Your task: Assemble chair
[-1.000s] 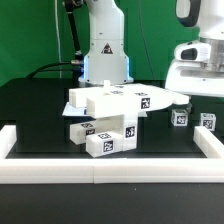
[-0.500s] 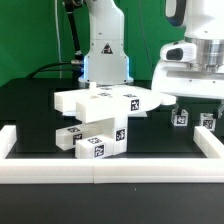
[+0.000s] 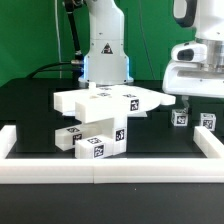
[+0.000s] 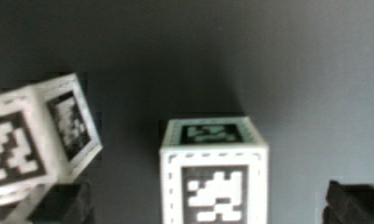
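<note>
Roughly toward the exterior view's left of the black table (image 3: 35, 112): the partly joined chair (image 3: 105, 100). Consists of a flat slab (image 3: 120, 98) with tags on top, resting on stacked white blocks (image 3: 97, 138) that reach nearer the camera. Well apart toward the exterior view's right, two small loose pieces side by side on the table: one cube (image 3: 180, 119) closer to the chair, the other cube (image 3: 207, 121) farther right, both tagged. Above them, the gripper (image 3: 193, 102), jaws spread wide, clamping nothing. In the wrist view, frames an upright tagged cube (image 4: 214, 170) between dark fingertips (image 4: 59, 205), clear of both; cannot tell which of the two. Beside it, a second tagged piece (image 4: 33, 130), tilted. Far behind the slab, the robot's white base (image 3: 105, 50). Nearest, a long low white rail (image 3: 110, 172) along the front edge.
</note>
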Robot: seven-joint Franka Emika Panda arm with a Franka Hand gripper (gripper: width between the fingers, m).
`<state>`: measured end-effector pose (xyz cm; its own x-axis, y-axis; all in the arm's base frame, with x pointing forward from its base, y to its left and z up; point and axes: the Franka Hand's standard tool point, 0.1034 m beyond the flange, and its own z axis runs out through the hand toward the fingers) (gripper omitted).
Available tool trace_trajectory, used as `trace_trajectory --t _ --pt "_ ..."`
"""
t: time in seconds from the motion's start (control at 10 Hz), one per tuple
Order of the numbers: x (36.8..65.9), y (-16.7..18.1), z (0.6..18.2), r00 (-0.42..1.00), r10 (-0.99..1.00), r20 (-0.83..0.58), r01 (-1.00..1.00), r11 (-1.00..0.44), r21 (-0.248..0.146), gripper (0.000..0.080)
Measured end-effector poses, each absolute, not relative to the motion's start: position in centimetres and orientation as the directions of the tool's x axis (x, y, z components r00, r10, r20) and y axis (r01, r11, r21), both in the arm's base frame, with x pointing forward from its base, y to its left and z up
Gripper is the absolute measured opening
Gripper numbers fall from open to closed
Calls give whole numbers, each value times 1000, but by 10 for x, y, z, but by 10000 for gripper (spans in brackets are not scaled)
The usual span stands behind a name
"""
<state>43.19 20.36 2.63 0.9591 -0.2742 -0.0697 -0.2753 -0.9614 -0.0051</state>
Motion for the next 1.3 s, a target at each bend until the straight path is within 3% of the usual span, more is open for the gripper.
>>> trace_trajectory --t 0.9,1.3 --pt "439 209 26 965 -255 -56 -257 -966 -17 649" --pt "435 206 14 966 -255 -52 -256 -967 -6 649"
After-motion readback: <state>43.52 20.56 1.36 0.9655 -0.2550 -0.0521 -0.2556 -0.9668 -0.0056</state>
